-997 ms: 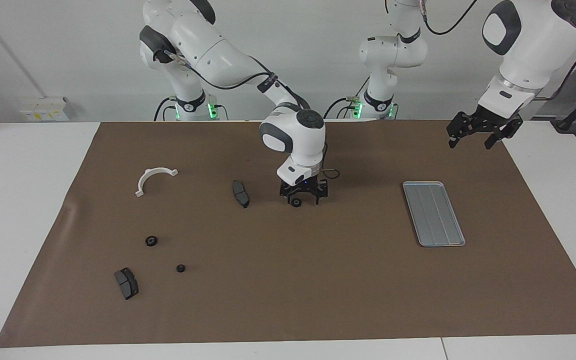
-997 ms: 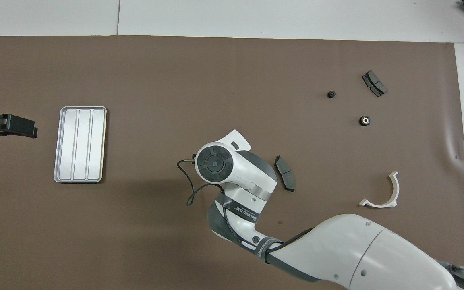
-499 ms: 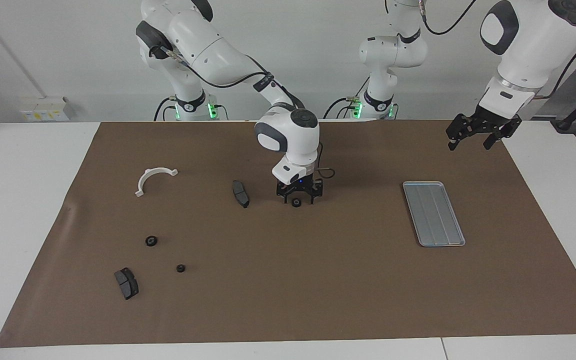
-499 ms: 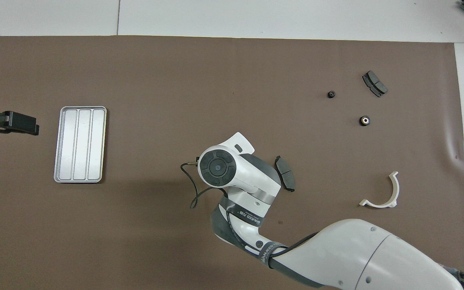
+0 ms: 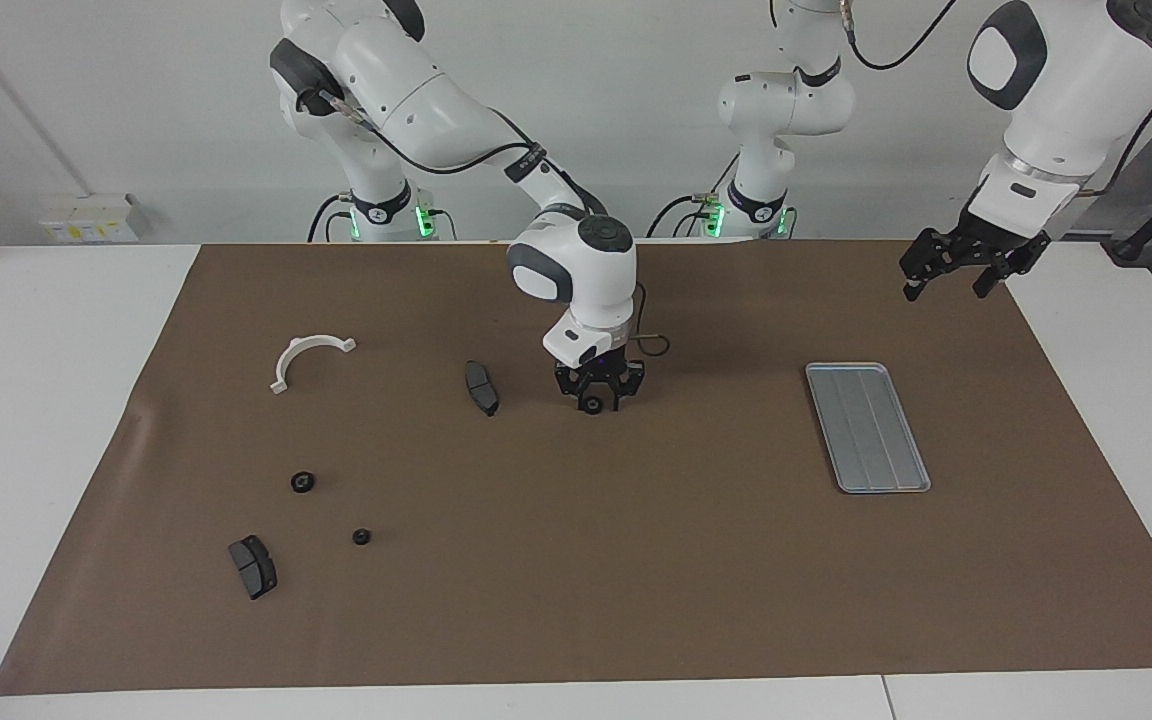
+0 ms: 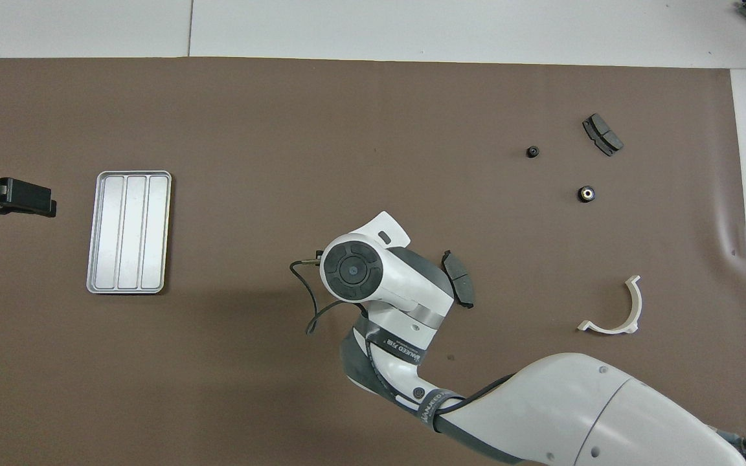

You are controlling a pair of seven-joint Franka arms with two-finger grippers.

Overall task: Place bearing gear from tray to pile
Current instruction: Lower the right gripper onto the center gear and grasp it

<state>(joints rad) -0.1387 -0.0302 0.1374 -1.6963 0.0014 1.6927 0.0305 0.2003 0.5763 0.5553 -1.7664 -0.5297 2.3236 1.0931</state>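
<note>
- My right hand [image 5: 593, 399] is down at the gear [image 5: 591, 406], which lies on the desk between the tray [image 5: 871, 470] and the pile, just beside a pad [image 5: 481, 388].
- I cannot tell whether the hand has gripped the gear yet.
- I'd squeeze square across the gear and lift only once it is firm.
- Then I'd carry it low toward the bracket [image 5: 306, 358], clear of the pad.
- My left hand [image 5: 954, 275] waits open, empty, over the desk near the tray.

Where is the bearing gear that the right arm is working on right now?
In the facing view the bearing gear sits on the brown mat mid-table, between the right end effector's fingertips, beside a brake pad.
</note>
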